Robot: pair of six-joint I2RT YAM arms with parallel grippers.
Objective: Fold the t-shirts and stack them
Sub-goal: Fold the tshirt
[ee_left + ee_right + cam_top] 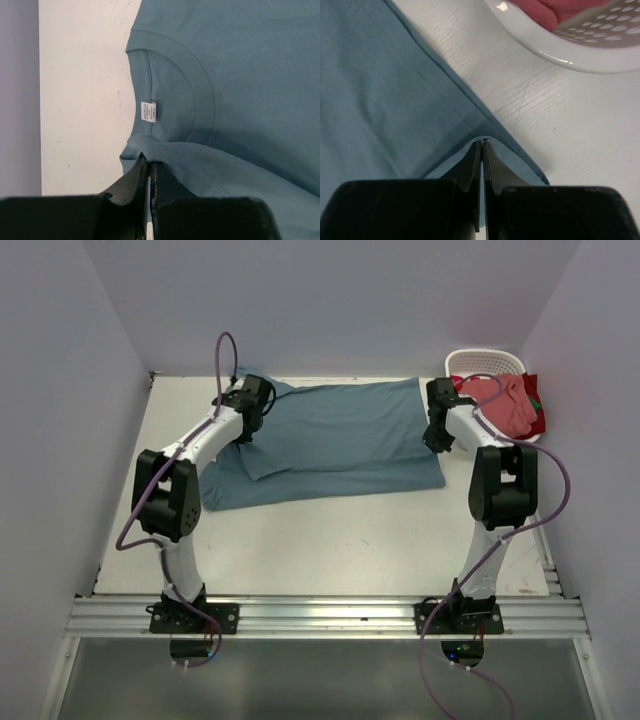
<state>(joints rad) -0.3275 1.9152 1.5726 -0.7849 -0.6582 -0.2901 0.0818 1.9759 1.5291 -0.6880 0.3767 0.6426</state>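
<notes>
We see the teal t-shirt [330, 440] spread flat across the far half of the white table [350, 540], with a flap doubled over near its left end. The left gripper [149, 162] has its fingers pressed together on a fold of the cloth just beside the collar, near the small white neck label [148, 111]. The right gripper [482, 146] pinches the shirt's edge at the opposite end, with thin cloth caught between its closed fingers. Near that gripper, in the far right corner, stands the white basket [485, 362]. The pink-red t-shirt [503, 405] is heaped in it and spills over its rim.
</notes>
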